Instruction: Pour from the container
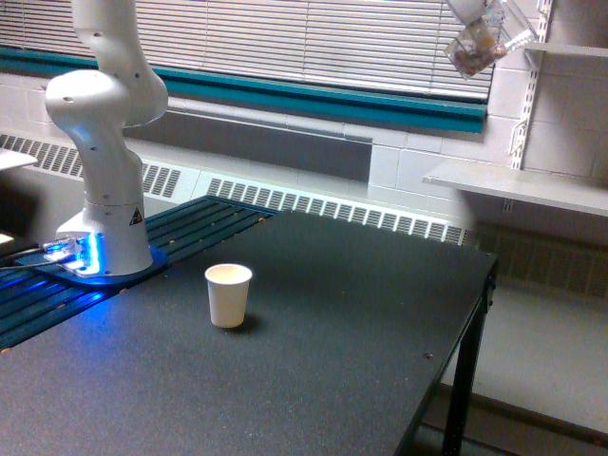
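In the exterior view you have the clear cup high in the top corner on the exterior view's right, tilted, brownish bits showing through its wall. The gripper is mostly cut off by the frame's top edge there; its fingers seem to pinch the cup, though you cannot see them plainly. Well below, a white paper cup stands upright on the dark table, near the arm's base, which glows blue

table mostly open, only paper cup, arm base at exterior view's left
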`<state>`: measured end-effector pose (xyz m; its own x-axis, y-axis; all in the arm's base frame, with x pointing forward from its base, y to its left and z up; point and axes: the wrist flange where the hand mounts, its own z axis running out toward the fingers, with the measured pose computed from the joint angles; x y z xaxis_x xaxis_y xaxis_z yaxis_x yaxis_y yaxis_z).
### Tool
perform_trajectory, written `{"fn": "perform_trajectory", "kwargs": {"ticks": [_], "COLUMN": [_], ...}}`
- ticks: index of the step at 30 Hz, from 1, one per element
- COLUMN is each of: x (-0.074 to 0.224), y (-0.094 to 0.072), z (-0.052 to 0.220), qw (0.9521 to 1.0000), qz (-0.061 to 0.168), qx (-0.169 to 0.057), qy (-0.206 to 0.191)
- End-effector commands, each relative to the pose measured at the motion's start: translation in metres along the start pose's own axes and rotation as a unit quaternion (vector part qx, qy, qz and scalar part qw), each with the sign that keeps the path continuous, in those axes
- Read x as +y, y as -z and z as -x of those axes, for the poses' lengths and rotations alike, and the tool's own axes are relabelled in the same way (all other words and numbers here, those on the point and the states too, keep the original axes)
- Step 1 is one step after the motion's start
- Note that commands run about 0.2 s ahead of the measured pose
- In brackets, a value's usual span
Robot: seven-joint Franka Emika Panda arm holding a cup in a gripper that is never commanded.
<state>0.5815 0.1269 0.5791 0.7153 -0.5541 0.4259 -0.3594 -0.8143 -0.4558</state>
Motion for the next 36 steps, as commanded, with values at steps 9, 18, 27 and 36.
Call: {"fn": "perform_trajectory", "kwargs": {"ticks": [9,18,27,36], "x": [0.008,0.051,0.091,0.125], "y": [-0.005,-0.005,0.005,0.005], "z": [0.019,0.03,0.046,0.074], "qw": [0.9999,0.9996,0.9994,0.9992], "qz": [0.005,0.026,0.031,0.033], "qx": [-0.006,-0.002,0.01,-0.001], "qy": [0.01,0.011,-0.006,-0.022]}}
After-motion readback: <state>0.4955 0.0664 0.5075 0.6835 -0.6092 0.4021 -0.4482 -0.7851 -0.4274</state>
